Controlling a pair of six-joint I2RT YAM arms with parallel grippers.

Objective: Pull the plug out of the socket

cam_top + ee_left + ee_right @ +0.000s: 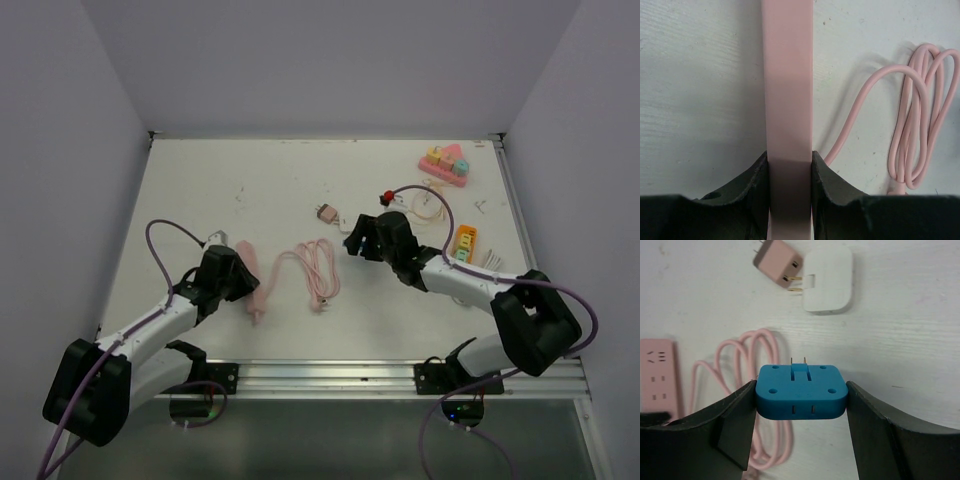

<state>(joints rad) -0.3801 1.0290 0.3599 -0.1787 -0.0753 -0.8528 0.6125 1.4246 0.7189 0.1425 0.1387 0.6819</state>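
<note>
Left pincer point(789, 162) clamps narrowly on the long pink power strip point(788, 75); right pincer point(801, 399), half-spread, grips the blue square plug point(801, 387).

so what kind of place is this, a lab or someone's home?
Most likely a lab test bench: a white table boxed in by plain walls, robot arms bolted to a metal rail, and practice props like a pink power strip and toy blocks.

Central obstacles: cable coil point(318, 270), two adapters point(323, 212)
</note>
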